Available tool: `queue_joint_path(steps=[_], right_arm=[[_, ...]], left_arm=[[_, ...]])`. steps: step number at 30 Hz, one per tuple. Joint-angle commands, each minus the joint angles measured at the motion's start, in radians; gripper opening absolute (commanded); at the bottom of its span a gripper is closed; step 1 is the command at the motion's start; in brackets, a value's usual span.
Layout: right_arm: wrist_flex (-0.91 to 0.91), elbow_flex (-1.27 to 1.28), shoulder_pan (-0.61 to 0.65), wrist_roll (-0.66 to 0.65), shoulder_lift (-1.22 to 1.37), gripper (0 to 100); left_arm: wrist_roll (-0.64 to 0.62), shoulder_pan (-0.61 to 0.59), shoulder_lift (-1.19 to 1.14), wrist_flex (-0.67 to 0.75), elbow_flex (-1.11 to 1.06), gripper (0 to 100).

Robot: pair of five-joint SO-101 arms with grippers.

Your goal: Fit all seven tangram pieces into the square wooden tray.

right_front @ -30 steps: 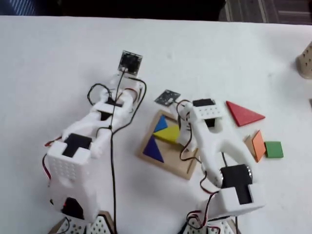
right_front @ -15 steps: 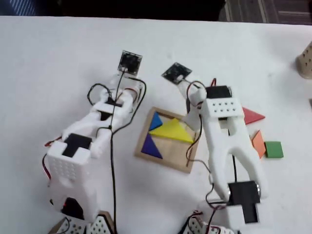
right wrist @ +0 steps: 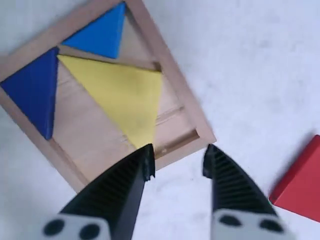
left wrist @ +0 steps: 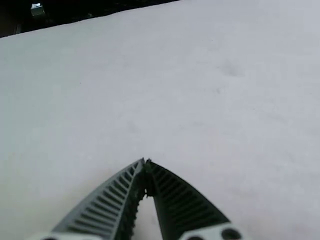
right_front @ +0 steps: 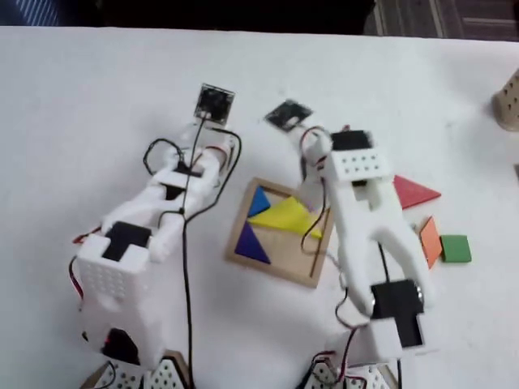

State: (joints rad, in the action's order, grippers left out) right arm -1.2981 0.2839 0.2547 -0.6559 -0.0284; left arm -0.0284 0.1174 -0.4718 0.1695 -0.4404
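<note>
Right gripper [right wrist: 177,157], spread empty, hovers over the tray [right wrist: 185,107] rim beside the loose yellow triangle [right wrist: 122,95]; left gripper [left wrist: 146,165] is pressed together. The red triangle [right wrist: 300,185], toward the table's [right_front: 122,97] right edge, likely needs a square pinch.

The right arm [right_front: 369,219] hid the wooden tray's [right_front: 272,270] right side and the red triangle's [right_front: 417,194] left corner.
</note>
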Motion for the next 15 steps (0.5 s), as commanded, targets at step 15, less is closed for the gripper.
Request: queue_joint_path(steps=[15], right_arm=[[0.398, 0.219, 0.096, -0.161, 0.079, 26.9]], left_arm=[[-0.114, -0.125, 0.053, -0.281, 0.242, 2]])
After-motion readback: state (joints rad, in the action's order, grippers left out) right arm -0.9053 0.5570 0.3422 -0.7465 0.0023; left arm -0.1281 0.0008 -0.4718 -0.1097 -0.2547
